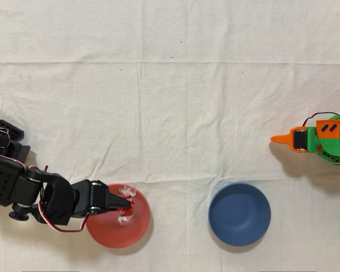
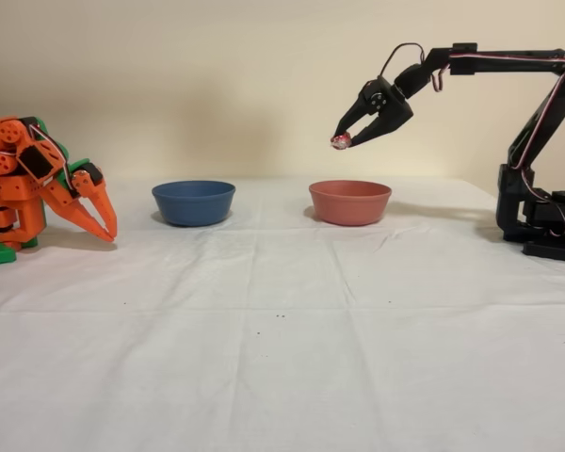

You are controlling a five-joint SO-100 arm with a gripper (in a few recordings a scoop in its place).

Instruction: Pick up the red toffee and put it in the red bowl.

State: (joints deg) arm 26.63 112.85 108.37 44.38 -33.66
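Cloth (image 2: 282,358) comes first from my side camera: a white, faintly creased sheet over the table, bare in front of the red bowl (image 2: 349,201). I take that bowl as my landmark. It sits upright on the cloth, matte salmon-red, and I cannot see inside it from the fixed view.

Left of the red bowl in the fixed view, set apart from it with a strip of cloth between, stands a dark blue bowl (image 2: 193,201) of about the same width. Further left of that is the idle orange arm (image 2: 40,188), its pointed claw tips down at the cloth.

Above the red bowl, well clear of its rim, I see my black arm's gripper (image 2: 346,140) hanging from the arm that stretches in from its base (image 2: 544,221) on the right of the bowl. The fingers are closed on the red toffee (image 2: 340,142), pinching it at the tips; the candy is in the air, not touching the bowl.

From the overhead view the gripper (image 1: 124,205) reaches in over the red bowl (image 1: 118,226) from the left, and the red toffee (image 1: 126,207), with its clear twisted wrapper ends showing, sits over the bowl's upper part, inside its outline. Behind the bowls in the fixed view is a plain beige wall (image 2: 217,85).
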